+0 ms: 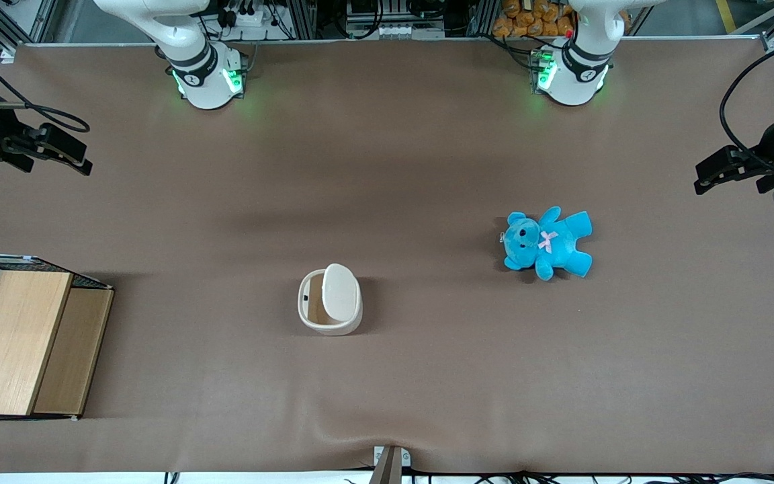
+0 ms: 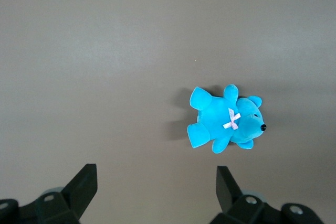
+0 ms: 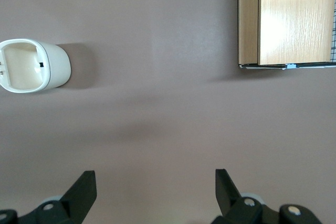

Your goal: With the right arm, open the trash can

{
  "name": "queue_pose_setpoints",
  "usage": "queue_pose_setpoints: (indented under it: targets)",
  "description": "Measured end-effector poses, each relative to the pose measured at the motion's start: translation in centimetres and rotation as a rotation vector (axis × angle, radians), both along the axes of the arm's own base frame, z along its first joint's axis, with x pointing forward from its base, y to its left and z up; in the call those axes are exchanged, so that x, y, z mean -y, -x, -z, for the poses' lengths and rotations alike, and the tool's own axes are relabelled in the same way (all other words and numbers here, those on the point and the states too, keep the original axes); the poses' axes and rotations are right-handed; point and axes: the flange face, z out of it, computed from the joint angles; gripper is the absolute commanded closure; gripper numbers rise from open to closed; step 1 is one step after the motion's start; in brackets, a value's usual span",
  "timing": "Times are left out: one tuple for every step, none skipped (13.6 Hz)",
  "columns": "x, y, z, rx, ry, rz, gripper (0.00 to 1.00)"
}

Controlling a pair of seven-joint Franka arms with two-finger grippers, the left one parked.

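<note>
The trash can (image 1: 330, 300) is a small cream-white bin standing near the middle of the table. Its flip lid (image 1: 340, 290) stands tilted up and the brownish inside shows. In the right wrist view the trash can (image 3: 34, 65) shows its open mouth with nothing in it. My right arm's gripper (image 1: 64, 153) hangs above the table toward the working arm's end. It is well apart from the can and farther from the front camera than it. The gripper (image 3: 155, 182) is open and empty, with only bare brown table between its fingers.
A wooden box with wire mesh (image 1: 17, 336) sits at the working arm's end of the table, nearer the front camera, and also shows in the right wrist view (image 3: 286, 19). A blue teddy (image 1: 548, 243) lies toward the parked arm's end, also in the left wrist view (image 2: 226, 124).
</note>
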Motion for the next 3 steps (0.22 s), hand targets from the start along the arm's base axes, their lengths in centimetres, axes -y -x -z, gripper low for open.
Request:
queue_pose_setpoints:
  targets:
    - [-0.01, -0.08, 0.12, -0.002, 0.000, 0.000, 0.00]
    - [0.00, -0.16, 0.24, -0.003, -0.001, -0.004, 0.00]
    - [0.01, -0.22, 0.33, -0.004, -0.001, -0.014, 0.00]
